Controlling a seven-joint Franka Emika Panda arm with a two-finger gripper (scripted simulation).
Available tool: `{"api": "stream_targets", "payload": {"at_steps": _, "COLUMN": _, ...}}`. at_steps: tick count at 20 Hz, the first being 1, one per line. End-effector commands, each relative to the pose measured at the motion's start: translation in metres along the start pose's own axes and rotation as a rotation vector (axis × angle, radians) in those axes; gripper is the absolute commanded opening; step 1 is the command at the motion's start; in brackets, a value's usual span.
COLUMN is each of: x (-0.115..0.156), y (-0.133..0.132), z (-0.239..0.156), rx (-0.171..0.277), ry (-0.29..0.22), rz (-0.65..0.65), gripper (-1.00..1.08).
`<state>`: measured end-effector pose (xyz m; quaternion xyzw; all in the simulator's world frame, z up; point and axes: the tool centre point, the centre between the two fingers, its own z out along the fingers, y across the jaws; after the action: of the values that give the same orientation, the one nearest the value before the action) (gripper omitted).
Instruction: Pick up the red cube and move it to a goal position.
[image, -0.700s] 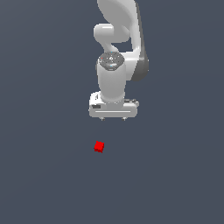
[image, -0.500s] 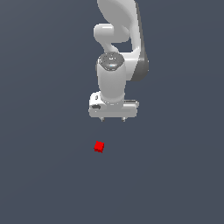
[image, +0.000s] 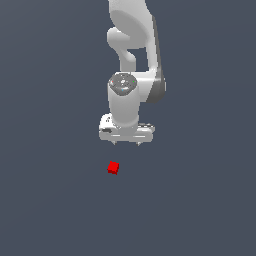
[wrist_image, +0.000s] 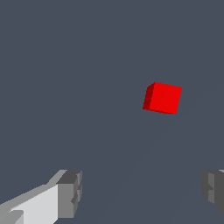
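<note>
The gripper (image: 126, 143) hangs with its fingers (wrist_image: 69, 194) spread wide apart and nothing between them, pointing down at the dark floor. The red cube (image: 113, 168) sits alone on that floor, near the gripper but clear of it, a little toward the exterior view's left. This looks like the approach before the grasp; next the arm needs to line up over the cube and come down around it.

The white two-fingered robot gripper (image: 127, 143) has sunk a little lower since the earlier pictures, closing part of the gap to the small bright red cube (image: 113, 168), which lies nearer than it and slightly toward the exterior view's left. The wrist joint above it has also turned slightly.
</note>
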<state>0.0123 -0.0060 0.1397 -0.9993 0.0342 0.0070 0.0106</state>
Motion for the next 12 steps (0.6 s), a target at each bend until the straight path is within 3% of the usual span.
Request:
{"api": "stream_targets", "payload": {"at_steps": 1, "x": 0.007, "y": 0.006, "z": 0.014, "rx": -0.003, "ry": 0.001, "rz": 0.022, "gripper": 1.0}}
{"api": "stream_targets", "payload": {"at_steps": 12, "x": 0.048, "y": 0.041, "z": 0.086, "rx": -0.015, "ry": 0.012, "rz": 0.143, "gripper": 1.0}}
